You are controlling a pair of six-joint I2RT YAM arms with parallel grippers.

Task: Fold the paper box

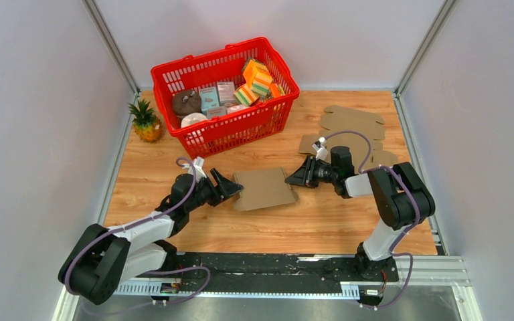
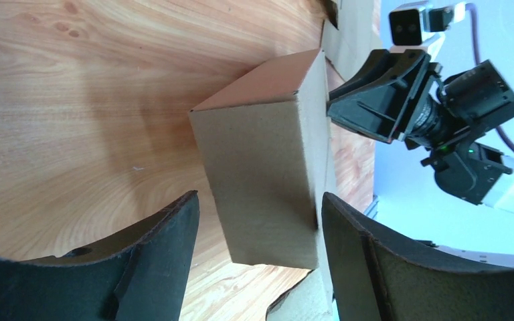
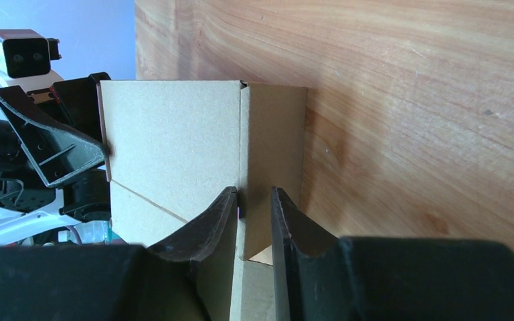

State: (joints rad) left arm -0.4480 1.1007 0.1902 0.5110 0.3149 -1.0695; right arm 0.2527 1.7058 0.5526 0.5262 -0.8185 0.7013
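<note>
The half-raised paper box [image 1: 264, 188] lies mid-desk [image 1: 321, 224], the right gripper [image 3: 253, 200] pinched together on its right end wall and the left gripper [image 2: 261, 207] spread wide at the opposite end; squaring-up seems in hand, and next the left probably must close and brace it.

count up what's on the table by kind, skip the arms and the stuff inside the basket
red basket: 1
pineapple: 1
half-folded box: 1
pile of flat cardboard: 1 (the sheets overlap, so their number cannot be told)
total: 4
</note>
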